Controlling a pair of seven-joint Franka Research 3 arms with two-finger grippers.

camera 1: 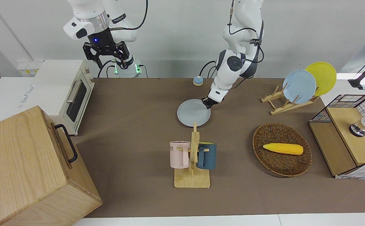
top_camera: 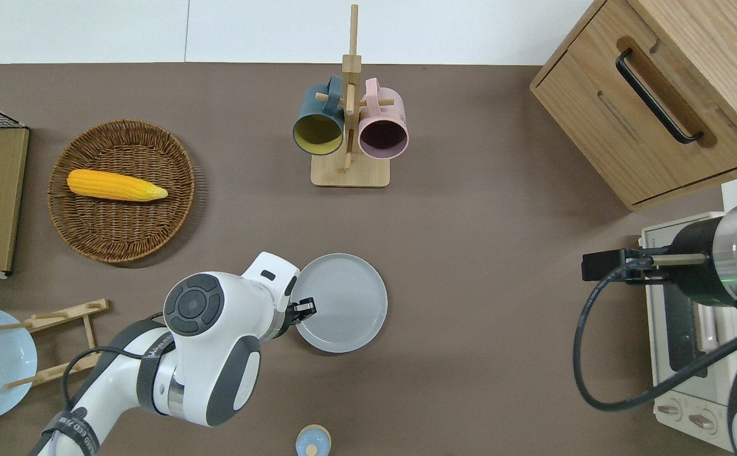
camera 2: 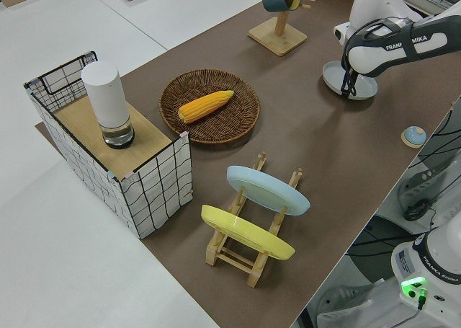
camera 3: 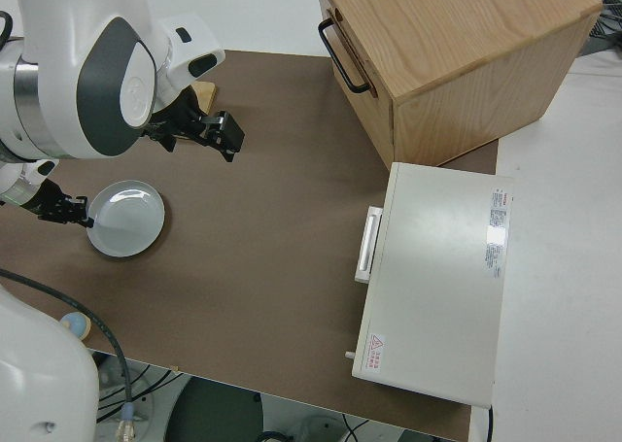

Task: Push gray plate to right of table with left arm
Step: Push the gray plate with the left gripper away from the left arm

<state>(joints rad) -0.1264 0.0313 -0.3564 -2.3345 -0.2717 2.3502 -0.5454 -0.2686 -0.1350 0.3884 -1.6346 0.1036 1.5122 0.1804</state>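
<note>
Pale gray and round, the shallow gray plate (top_camera: 338, 303) with its low raised rim lies flat on the matte brown table (top_camera: 469, 304), near the middle of its length, nearer to the robots than the wooden mug rack (top_camera: 349, 120) with its teal and pink mugs; you have the left gripper (top_camera: 305, 308) down at the plate's edge toward the left arm's end, touching or just inside the rim; its jaws are shut, though I cannot tell whether they have the rim between them. Judge the plate stiff, light, probably breakable, and ready to slide on that smooth surface; if the rim is pinched, keep it so as you move it, or it may swivel away. The right arm (camera 1: 105, 48) is parked.
</note>
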